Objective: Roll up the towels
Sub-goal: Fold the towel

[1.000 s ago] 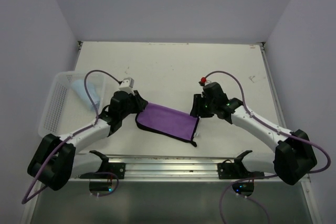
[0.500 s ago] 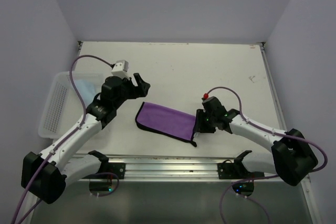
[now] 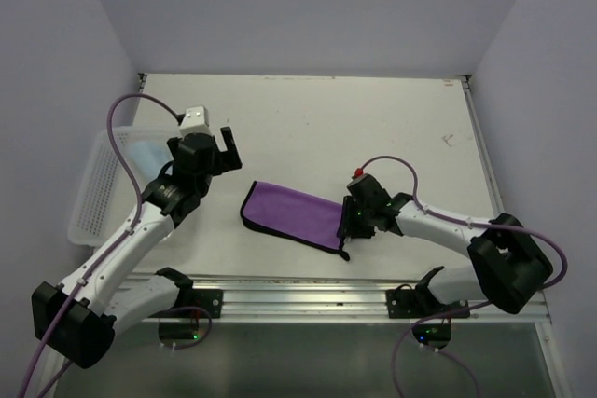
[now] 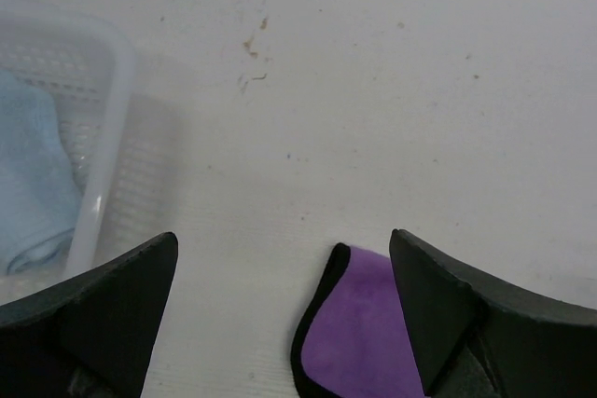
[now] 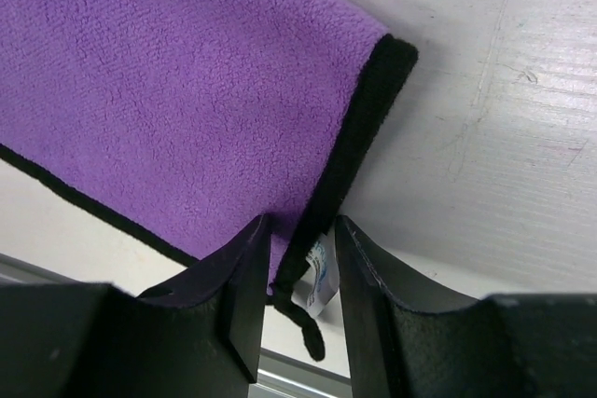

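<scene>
Two claws work here, and they have just swapped roles. The left claw [image 4: 282, 238] has sprung wide open with nothing in it and has pulled up and away from the left end of the dark towel [image 3: 297, 214], which it hovered near a second ago; it now hangs over bare table [image 3: 308, 118] between that towel and the basket [image 3: 93, 202]. The right claw [image 5: 303, 226] has meanwhile dropped to the towel's near right corner and narrowed, its fingers straddling the black hem and the one white tag [image 5: 322, 281]. Whether they actually pinch the cloth I cannot tell. The towel itself has not shifted: it lies flat, purple face up, in the middle of the table near the front edge. The laying-out seems not quite finished and the roll not yet begun. Count: two towels, the purple one and a light blue one [image 4: 33, 174] lying in the single white basket.
</scene>
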`<move>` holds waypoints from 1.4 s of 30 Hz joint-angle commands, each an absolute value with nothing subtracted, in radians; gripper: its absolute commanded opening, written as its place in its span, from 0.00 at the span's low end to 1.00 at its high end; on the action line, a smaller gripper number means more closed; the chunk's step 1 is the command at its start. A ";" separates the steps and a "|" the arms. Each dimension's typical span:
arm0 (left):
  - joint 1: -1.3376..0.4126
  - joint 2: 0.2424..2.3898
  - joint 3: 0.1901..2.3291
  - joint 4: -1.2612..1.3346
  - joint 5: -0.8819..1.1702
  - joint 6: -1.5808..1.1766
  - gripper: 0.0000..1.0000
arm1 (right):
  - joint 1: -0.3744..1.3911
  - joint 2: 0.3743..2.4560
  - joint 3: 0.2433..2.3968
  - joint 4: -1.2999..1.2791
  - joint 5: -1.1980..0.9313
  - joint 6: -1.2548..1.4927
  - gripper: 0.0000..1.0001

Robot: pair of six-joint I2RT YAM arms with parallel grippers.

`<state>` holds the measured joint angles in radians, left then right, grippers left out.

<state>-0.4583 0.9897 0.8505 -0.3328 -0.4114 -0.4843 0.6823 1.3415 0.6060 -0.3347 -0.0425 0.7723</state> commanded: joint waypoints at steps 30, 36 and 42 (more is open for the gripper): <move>-0.426 0.989 0.736 -0.359 -0.597 -0.557 1.00 | 0.407 1.624 1.057 -0.587 -0.002 0.321 0.00; -0.428 0.989 0.736 -0.345 -0.552 -0.534 1.00 | 0.407 1.703 1.212 -0.725 -0.002 0.245 0.00; -0.428 0.979 0.741 -0.336 -0.506 -0.522 1.00 | 0.410 1.717 1.267 -0.844 0.060 0.221 0.00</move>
